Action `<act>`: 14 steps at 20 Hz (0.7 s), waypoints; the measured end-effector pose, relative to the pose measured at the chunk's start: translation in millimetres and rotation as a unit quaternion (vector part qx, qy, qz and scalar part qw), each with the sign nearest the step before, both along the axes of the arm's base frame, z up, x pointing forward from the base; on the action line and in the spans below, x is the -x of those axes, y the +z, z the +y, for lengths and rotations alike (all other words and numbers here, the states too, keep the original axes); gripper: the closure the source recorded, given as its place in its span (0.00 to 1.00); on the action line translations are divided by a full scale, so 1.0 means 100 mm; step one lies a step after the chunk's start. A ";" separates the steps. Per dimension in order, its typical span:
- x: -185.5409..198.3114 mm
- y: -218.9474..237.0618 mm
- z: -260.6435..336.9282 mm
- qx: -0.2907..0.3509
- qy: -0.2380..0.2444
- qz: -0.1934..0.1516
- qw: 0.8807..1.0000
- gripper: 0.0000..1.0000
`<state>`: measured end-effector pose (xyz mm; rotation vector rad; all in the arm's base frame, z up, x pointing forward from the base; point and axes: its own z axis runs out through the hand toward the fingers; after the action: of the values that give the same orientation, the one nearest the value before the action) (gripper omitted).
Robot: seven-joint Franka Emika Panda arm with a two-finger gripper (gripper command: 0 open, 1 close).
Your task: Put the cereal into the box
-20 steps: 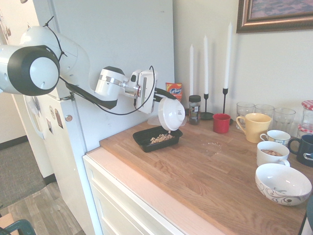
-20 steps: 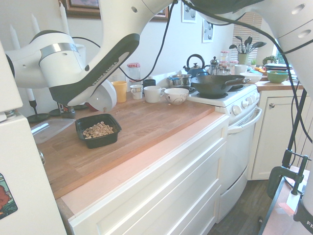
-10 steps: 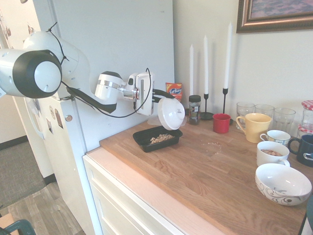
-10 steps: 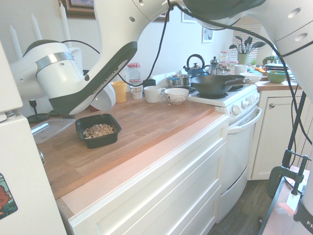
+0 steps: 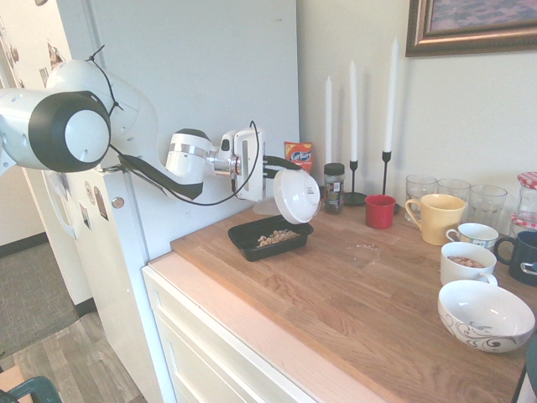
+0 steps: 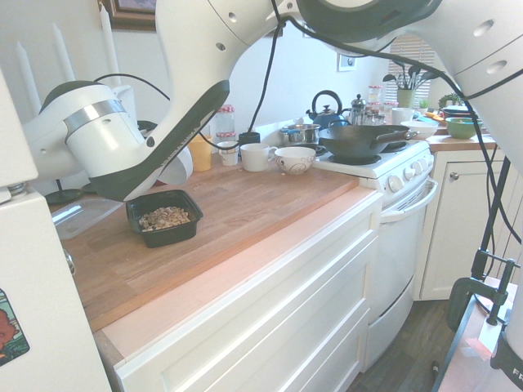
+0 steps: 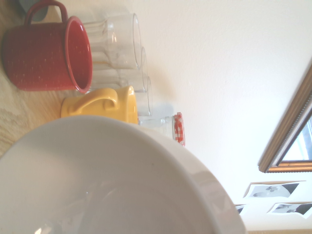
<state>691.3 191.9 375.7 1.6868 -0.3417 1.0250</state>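
First exterior view: gripper [image 5: 281,163], fingers clamped on tipped white bowl [image 5: 296,196] (apparently emptied), above the box [image 5: 270,238] holding cereal [image 5: 274,238]. Pour seems done; next, right the bowl and set it on the worktop [image 5: 369,294].

**Crowded counter, stove at the far end**

A wooden counter [image 5: 352,285] carries three white candles [image 5: 352,126] in dark holders against the wall, a small dark jar [image 5: 334,187] and an orange carton [image 5: 299,155]. A red mug [image 5: 379,211] stands beside a yellow mug [image 5: 436,217], with clear glasses [image 5: 453,191] behind them. Nearer the front sits a patterned white bowl [image 5: 485,315]. A black wok [image 6: 359,140] and a kettle [image 6: 327,110] rest on the white stove [image 6: 384,167].
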 end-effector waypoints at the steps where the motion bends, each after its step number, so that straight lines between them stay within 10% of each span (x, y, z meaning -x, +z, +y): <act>1: 0.00 0.00 0.00 -0.001 0.000 -0.001 1.000 1.00; 14: -0.28 0.81 -0.53 -0.208 -0.106 -0.018 0.972 1.00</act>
<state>719.0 139.3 456.7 1.9529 -0.7872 0.8647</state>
